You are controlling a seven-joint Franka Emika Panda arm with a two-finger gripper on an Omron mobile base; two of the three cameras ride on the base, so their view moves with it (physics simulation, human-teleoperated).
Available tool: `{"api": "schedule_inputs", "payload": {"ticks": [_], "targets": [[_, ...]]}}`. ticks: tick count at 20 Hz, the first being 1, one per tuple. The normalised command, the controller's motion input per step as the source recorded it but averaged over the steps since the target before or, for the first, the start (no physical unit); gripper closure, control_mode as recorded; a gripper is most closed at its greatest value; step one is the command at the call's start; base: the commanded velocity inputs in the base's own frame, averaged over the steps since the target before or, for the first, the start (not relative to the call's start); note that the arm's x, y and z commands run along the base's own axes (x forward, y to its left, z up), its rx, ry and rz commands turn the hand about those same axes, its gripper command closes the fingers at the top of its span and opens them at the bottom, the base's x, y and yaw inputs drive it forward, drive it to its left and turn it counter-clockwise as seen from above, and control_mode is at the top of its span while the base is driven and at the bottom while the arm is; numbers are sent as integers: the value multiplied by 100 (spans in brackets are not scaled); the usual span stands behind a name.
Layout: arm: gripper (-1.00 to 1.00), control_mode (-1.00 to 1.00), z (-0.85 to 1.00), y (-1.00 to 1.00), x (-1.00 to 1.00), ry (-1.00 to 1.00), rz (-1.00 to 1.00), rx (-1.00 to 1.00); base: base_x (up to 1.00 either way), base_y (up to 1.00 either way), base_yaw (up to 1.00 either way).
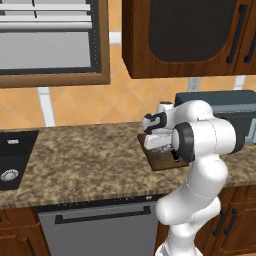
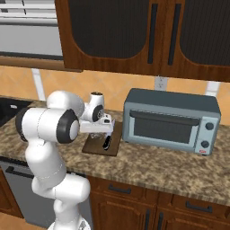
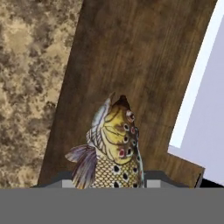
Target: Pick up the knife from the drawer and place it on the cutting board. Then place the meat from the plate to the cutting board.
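Hand view | meat (image 3: pixel 114 148) over cutting board (image 3: pixel 131 65) | knife (image 3: pixel 201 100) beside

Meat (image 3: pixel 114 148) in the tool (image 3: pixel 109 180) above cutting board (image 3: pixel 131 65).

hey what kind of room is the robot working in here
A home kitchen, rendered: a granite counter with a toaster oven, wooden wall cabinets above, and a dishwasher below.

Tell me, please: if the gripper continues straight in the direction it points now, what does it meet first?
Most likely the cutting board. The gripper points down at it, shut on the meat, a fish that would touch first. Height is unclear.
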Motion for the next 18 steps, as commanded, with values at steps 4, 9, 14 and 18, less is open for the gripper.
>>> {"api": "schedule_inputs", "payload": {"ticks": [4, 9, 14, 18], "targets": [[100, -100, 0, 0, 47, 0, -2, 0, 0, 0, 0], [100, -100, 0, 0, 51, 0, -6, 0, 0, 0, 0], [100, -100, -5, 0, 9, -2, -2, 0, 0, 0, 0], [-100, -100, -3, 0, 0, 0, 0, 0, 0, 0, 0]]}}
